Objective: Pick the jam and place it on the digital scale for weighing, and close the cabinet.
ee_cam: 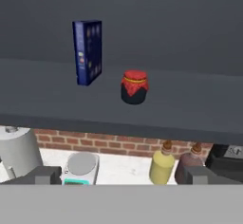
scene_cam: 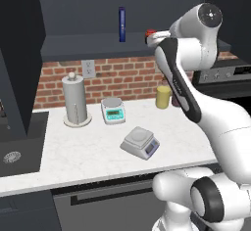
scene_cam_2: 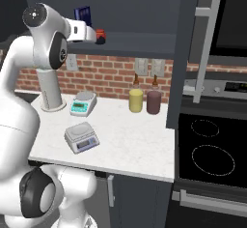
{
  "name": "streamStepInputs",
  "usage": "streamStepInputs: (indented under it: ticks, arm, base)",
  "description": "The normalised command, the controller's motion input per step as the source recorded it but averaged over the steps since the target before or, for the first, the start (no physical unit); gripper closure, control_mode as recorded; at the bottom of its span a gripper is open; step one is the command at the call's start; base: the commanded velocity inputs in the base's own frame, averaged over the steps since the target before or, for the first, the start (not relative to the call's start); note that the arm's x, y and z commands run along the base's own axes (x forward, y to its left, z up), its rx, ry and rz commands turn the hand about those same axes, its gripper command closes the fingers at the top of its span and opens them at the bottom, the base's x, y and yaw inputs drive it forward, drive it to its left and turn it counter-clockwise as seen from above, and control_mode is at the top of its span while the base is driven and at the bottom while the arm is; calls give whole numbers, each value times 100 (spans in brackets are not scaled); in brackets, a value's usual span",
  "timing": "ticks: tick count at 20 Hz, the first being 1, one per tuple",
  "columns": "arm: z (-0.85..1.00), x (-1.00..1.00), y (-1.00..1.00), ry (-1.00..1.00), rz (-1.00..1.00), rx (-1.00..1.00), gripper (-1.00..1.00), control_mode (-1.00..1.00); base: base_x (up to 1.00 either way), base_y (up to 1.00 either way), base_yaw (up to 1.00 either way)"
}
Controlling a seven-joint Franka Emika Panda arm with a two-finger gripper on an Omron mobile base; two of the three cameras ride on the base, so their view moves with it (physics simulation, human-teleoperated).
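Your gripper [ee_cam: 121, 174] stands wide open with nothing between its jaws, raised to the level of the open cabinet [ee_cam: 190, 109] shelf. Straight ahead of it and a little above the fingertips [ee_cam: 46, 174] sits the jam [ee_cam: 134, 87], upright on the shelf near its front edge, short axis vertical, so a level forward reach looks right. Just left of the jam and slightly further back stands the blue box [ee_cam: 88, 52]; keep clear of it. Its label print is too small to read. Below you, the digital scale [scene_cam: 141, 143] waits on the counter [scene_cam: 73, 151].
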Motion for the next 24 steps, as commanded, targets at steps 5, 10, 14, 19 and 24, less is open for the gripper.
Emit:
streamStepInputs:
  ticks: [5, 10, 14, 19, 24]
  arm:
    - [0, 54, 0, 15, 0, 0, -100, -100]
    - [-3, 38, -5, 3, 0, 0, -100, -100]
    - [-17, 28, -18, -4, 0, 2, -100, -100]
    - [-18, 32, -8, -7, 0, 2, -100, -100]
    - [-11, 47, 0, -2, 0, 0, -100, -100]
  base:
    - [0, 0, 0]
    - [0, 0, 0]
    - [0, 0, 0]
    - [0, 0, 0]
    - [0, 0, 0]
